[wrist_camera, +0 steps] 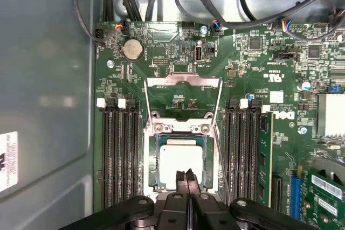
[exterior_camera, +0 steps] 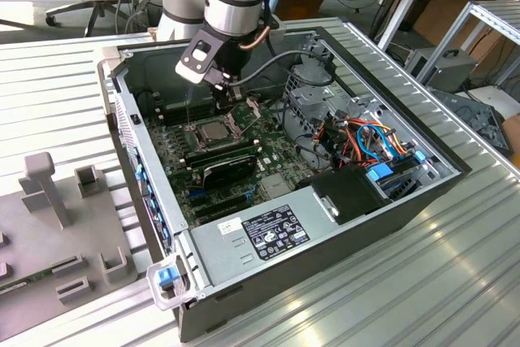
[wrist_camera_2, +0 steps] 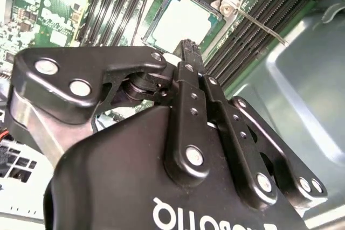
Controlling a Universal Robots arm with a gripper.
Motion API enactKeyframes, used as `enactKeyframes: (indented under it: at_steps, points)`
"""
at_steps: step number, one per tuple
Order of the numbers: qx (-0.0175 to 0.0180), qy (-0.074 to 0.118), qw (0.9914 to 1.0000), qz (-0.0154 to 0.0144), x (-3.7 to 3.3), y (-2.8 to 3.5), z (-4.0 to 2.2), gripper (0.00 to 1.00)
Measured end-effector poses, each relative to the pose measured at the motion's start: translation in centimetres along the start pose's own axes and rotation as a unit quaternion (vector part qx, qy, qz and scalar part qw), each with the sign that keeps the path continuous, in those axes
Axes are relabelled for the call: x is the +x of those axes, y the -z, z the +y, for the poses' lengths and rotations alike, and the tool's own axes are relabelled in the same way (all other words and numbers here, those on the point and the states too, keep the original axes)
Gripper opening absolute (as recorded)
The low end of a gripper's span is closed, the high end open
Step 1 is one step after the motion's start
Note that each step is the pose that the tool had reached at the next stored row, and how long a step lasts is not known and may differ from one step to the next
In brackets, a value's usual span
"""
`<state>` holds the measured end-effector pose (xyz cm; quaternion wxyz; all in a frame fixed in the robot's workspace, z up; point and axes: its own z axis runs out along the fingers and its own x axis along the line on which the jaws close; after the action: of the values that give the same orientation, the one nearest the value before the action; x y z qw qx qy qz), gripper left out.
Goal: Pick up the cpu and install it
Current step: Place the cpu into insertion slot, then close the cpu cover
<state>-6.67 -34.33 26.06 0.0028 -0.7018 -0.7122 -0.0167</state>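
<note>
The cpu (wrist_camera: 178, 157) is a pale silver square lying flat in the socket on the green motherboard (wrist_camera: 253, 63); it also shows in the exterior view (exterior_camera: 207, 130) and the second wrist view (wrist_camera_2: 180, 19). The socket's metal frame (wrist_camera: 183, 83) is flipped open beyond it. My gripper (wrist_camera: 186, 178) hangs just above the cpu's near edge, its two black fingers pressed together with nothing between them. The same shut fingertips (wrist_camera_2: 187, 47) point down at the chip. From outside, the gripper (exterior_camera: 224, 101) sits low in the case, over the socket.
Black memory slots (wrist_camera: 121, 154) flank the socket on both sides. The open computer case (exterior_camera: 382, 201) holds a grey fan shroud (exterior_camera: 313, 91), orange and blue cables (exterior_camera: 370, 140) and a black box (exterior_camera: 349, 193). A grey fixture (exterior_camera: 57, 225) stands on the exterior view's left.
</note>
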Motion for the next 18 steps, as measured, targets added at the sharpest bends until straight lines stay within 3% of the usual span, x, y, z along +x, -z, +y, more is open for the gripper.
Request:
enactKeyframes:
  at_steps: [2,18]
  points:
    - [-0.0003,0.0,1.0,0.0001,0.01,0.26,0.01,0.11]
    - [-0.0002,0.0,1.0,0.0,0.02,0.54,0.01,0.11]
